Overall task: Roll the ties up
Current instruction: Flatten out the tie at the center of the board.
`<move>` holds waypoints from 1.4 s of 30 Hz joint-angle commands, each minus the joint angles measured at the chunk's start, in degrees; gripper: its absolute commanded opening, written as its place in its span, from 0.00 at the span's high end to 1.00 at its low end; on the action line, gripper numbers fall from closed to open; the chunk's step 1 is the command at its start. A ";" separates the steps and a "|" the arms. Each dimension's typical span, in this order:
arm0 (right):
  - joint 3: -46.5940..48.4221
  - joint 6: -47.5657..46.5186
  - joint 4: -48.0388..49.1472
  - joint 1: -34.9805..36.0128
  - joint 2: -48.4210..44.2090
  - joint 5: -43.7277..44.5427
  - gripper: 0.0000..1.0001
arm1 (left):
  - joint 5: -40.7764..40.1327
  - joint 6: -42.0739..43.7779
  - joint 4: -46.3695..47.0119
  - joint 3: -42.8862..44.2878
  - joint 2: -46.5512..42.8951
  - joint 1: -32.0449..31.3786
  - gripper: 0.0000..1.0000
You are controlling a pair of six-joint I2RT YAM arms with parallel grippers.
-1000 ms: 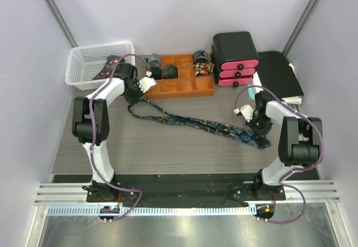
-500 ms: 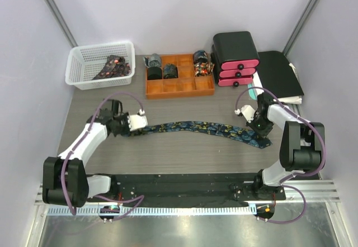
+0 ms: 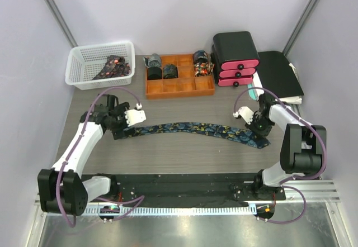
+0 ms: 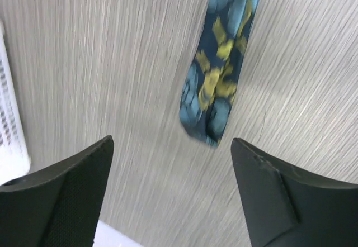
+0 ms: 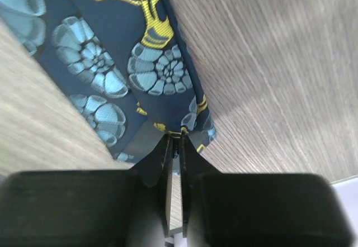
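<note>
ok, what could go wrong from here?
1. Left gripper is open and the tie's narrow end lies flat on the table ahead of it; closing may miss the fabric.
2. Right gripper pinches only the wide end's edge; a tug could slip it free.
3. The tie lies bowed, so a roll may come out skewed.

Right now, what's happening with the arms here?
Tie-rolling, not yet started on this one. A patterned tie lies stretched flat across the table. The right pincer is shut on its wide end; the left pincer hovers open above the narrow end, not gripping it. Finished rolls sit in the orange tray.
</note>
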 commanded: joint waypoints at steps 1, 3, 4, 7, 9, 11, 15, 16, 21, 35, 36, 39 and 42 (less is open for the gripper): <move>6.43 -1.23 -5.06 -0.04 -0.06 -4.86 0.84 | 3.17 -7.16 -2.46 2.87 6.30 -2.63 0.13; 9.15 0.01 -8.40 -0.04 0.56 -5.56 0.74 | 2.29 -8.66 -1.57 4.10 11.46 -3.07 0.13; 9.86 0.19 -9.37 -0.04 0.91 -6.61 0.71 | 1.93 -9.46 -0.27 5.58 13.15 -3.07 0.13; 10.31 1.42 -10.78 -0.04 1.44 -7.50 0.63 | 0.79 -12.27 1.76 9.10 19.39 -3.16 0.13; 10.05 2.46 -11.49 -0.04 1.88 -8.20 0.60 | 0.70 -13.15 2.21 10.69 21.95 -3.33 0.13; 9.87 3.26 -11.84 -0.04 3.10 -9.17 0.58 | 0.53 -12.81 1.86 11.66 24.59 -3.60 0.14; 8.12 4.58 -9.91 0.05 5.92 -7.68 0.57 | -1.93 -4.84 3.17 7.54 25.21 -4.56 0.22; 7.59 4.67 -9.12 -0.04 6.62 -6.98 0.58 | -3.85 -3.50 4.05 5.10 24.86 -4.74 0.24; 4.51 4.14 -2.62 -0.04 9.69 -0.58 0.64 | -10.62 2.30 11.24 -0.11 24.94 -4.74 0.50; 8.91 -5.77 1.61 -0.65 15.06 3.40 0.73 | -7.48 9.61 5.30 -2.58 18.80 -4.92 0.71; 8.47 -6.49 1.69 -0.65 14.80 3.57 0.74 | -7.21 9.43 3.89 -2.57 18.01 -5.18 0.72; 7.32 -7.72 1.52 -1.01 14.10 3.40 0.74 | -6.16 7.85 0.11 -3.45 16.25 -5.79 0.72; 7.32 -6.94 1.17 -1.01 13.57 2.26 0.74 | -6.59 6.10 0.19 -5.47 15.10 -6.32 0.73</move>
